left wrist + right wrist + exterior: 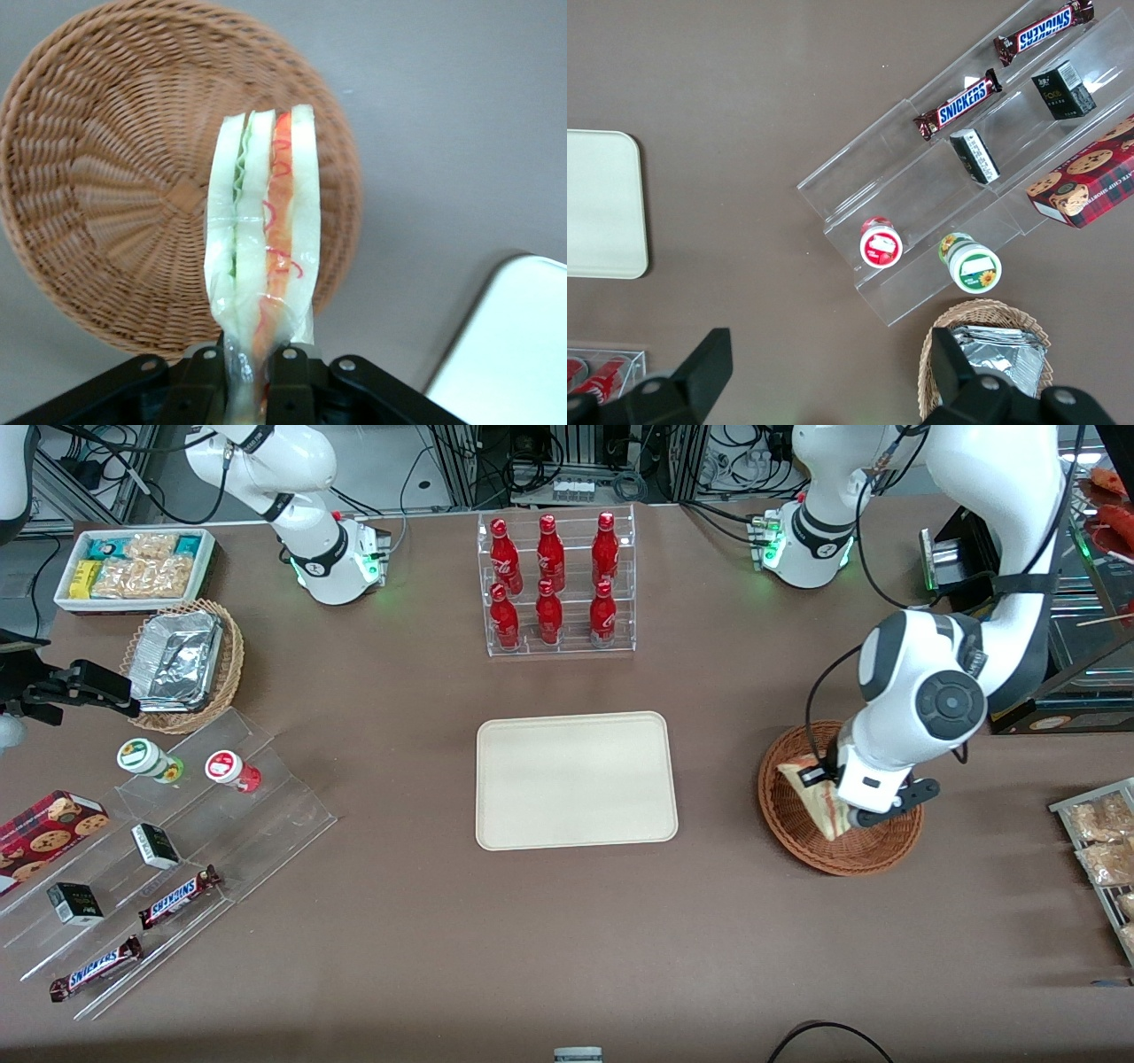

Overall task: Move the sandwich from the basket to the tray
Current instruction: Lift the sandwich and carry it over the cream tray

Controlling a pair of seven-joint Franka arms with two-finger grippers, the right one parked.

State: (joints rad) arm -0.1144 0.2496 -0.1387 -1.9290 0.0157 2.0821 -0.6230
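Observation:
The sandwich (263, 232), a plastic-wrapped wedge with green, white and red-orange layers, hangs in my left gripper (250, 381), which is shut on its lower end. It is lifted above the reddish-brown wicker basket (115, 177). In the front view the sandwich (819, 802) shows over the basket (864, 850), with the gripper (842, 802) beside it under the arm's wrist. The cream tray (576, 779) lies flat at the table's middle with nothing on it; a corner of the tray (505, 354) shows in the wrist view.
A clear rack of several red bottles (554, 584) stands farther from the front camera than the tray. A wire rack of packed snacks (1103, 850) sits at the working arm's end. Acrylic steps with candy bars (133, 886) and a foil-tray basket (182, 660) lie toward the parked arm's end.

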